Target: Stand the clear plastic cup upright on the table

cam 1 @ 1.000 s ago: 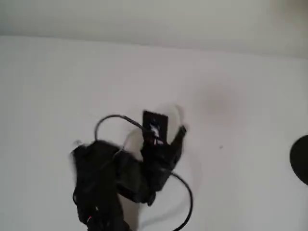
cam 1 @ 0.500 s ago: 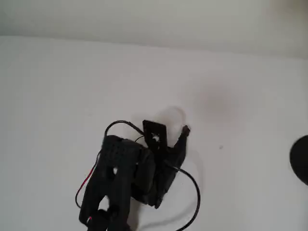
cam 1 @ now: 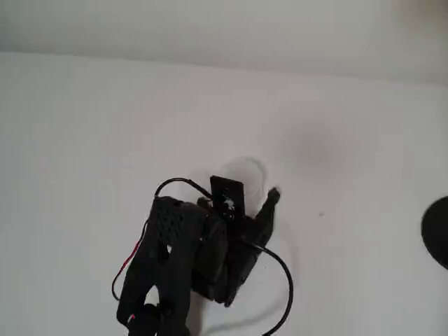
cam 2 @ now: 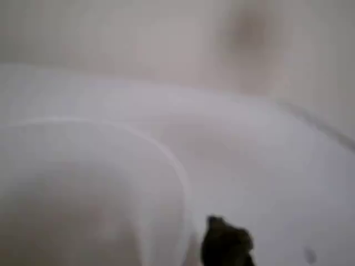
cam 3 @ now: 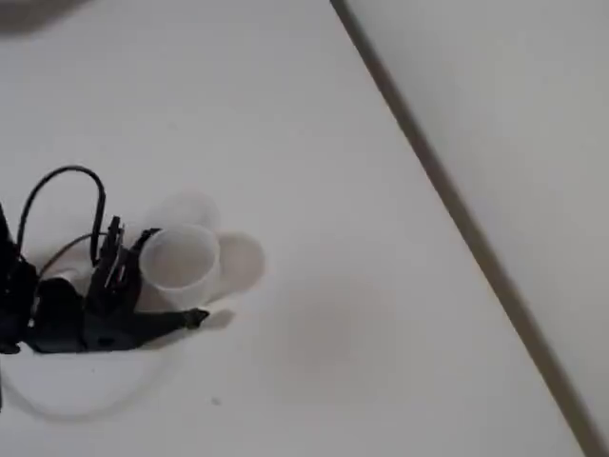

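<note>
White matte table (cam 3: 314, 114) across every view, meeting a pale wall along a dark seam at the far edge; faint greyish smudge (cam 1: 313, 148) on its surface, tiny dark speck (cam 1: 321, 214) just below that. Dark round object (cam 1: 437, 232) cut off at the right edge of the overhead view, well apart from the arm. Black arm (cam 1: 175, 259) reaching in from the lower left of the overhead view, with looping black cable (cam 1: 280, 280) and a short red wire beside it. Gripper (cam 3: 169, 282) spread wide, fingers on either side of the clear plastic cup (cam 3: 181, 257) in the fixed view; contact with the cup walls impossible to tell. Cup between the fingers with its round rim facing up toward the fixed camera, faint whitish patch just beside it on the table. In the wrist view, curved rim (cam 2: 166, 152) very close and blurred, one dark fingertip (cam 2: 226, 243) at the bottom edge.
</note>
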{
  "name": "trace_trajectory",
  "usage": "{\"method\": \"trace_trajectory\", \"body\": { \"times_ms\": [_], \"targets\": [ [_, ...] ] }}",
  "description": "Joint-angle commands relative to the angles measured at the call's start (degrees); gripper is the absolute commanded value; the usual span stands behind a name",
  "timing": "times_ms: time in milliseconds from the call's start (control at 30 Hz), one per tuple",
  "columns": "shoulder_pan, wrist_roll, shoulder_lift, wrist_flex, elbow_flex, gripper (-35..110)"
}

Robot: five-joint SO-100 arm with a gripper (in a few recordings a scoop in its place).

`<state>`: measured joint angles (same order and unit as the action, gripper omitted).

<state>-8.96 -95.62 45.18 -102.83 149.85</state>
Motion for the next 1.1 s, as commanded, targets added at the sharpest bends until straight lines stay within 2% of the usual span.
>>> {"method": "trace_trajectory", "body": {
  "times_ms": [0, 100, 267, 333, 500, 633, 733, 1067],
  "targets": [
    [-0.88, 2.81, 17.14, 4.66, 6.86, 75],
    [-1.49, 4.83, 27.69, 10.81, 10.46, 75],
    [-2.02, 8.61, 53.26, 31.64, 16.79, 75],
    [-2.11, 10.28, 67.32, 45.09, 18.81, 75],
    [-1.41, 17.05, 106.44, 89.74, 18.02, 74],
    [0.35, 22.15, 128.58, 113.47, 18.02, 74],
    [0.88, 29.09, 141.86, 127.44, 18.02, 71],
    [-1.41, 60.47, 143.17, 151.61, 8.88, 33]
  ]
}}
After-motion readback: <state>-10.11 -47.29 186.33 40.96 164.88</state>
